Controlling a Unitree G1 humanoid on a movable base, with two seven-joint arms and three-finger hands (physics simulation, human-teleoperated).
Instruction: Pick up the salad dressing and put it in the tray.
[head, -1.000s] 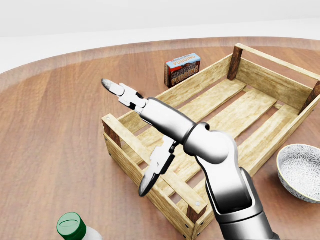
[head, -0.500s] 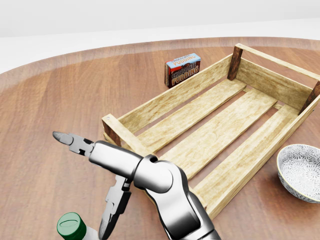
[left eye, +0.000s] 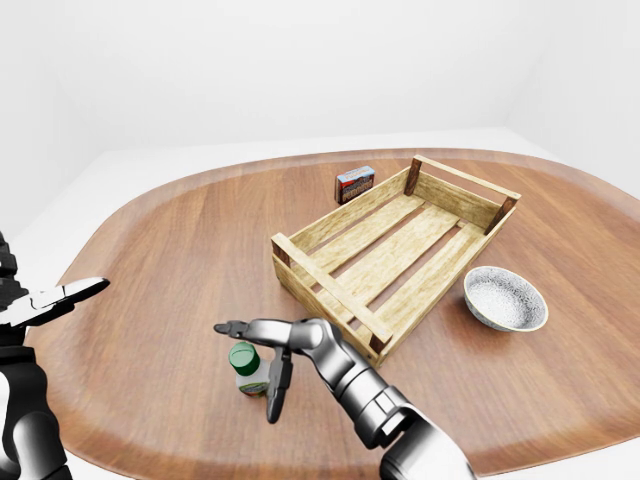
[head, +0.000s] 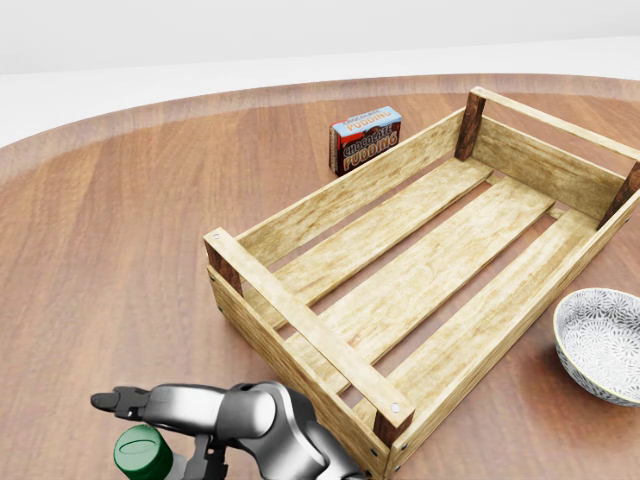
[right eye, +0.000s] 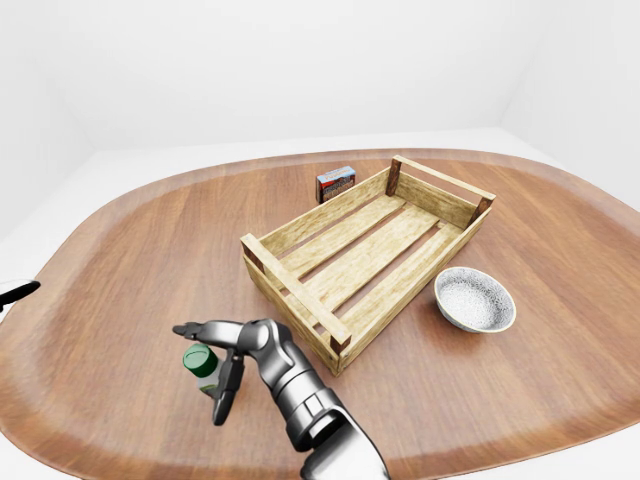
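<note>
Hidden or cut off: in the head view the salad dressing (head: 143, 452) shows little more than its green cap at the bottom edge; the left-eye view gives the white bottle below the cap, partly covered by a finger.
Left hand (left eye: 55, 297): only its pale fingers and dark forearm enter at the left border of the left-eye view, well left of the tray (left eye: 300, 262); the fingers look spread, though the hand is cut off and I cannot tell for certain. It holds nothing that shows.
Right hand (left eye: 262, 352): reaches in from the bottom of the left-eye view, forearm angled up and to the left, ending beside the tray's near-left corner. Its fingers are splayed wide — one points left above the cap, another hangs down to the right of the bottle. They stand about the bottle without closing on it.
Salad dressing: upright on the table (left eye: 160, 250), to the lower left of the tray and outside it, near its corner.
Tray: a slatted wooden crate set diagonally, nothing inside.
Pudding box (head: 365, 138): stands just beyond the tray's upper-left long side.
Bowl (left eye: 505, 298): grey-patterned, close to the tray's lower-right long side — cut by the right edge in the head view.
Surface and room: a rounded brown wooden table; plain white floor and walls around it.
</note>
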